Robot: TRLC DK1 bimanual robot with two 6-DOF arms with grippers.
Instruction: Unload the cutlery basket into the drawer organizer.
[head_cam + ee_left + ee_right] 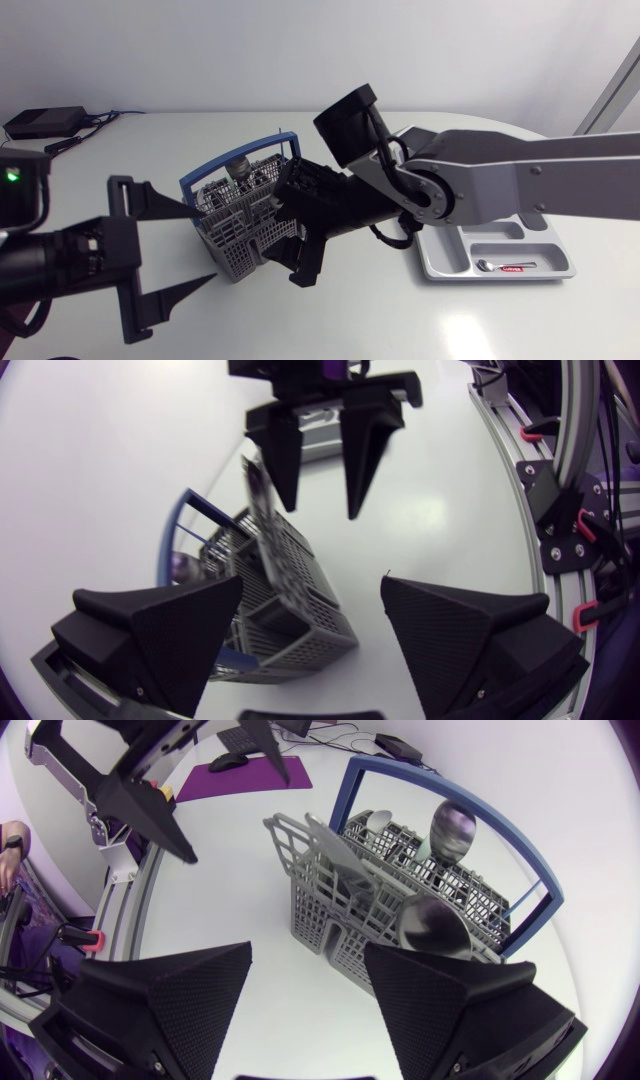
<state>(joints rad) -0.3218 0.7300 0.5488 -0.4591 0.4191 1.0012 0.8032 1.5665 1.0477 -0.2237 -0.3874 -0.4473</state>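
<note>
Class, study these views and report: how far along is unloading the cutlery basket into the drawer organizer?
Done: one small utensil lies in the drawer organizer. In hand: nothing; the right gripper hangs open at the cutlery basket, the left gripper open beside it. Remaining: several spoons stand in the basket.
</note>
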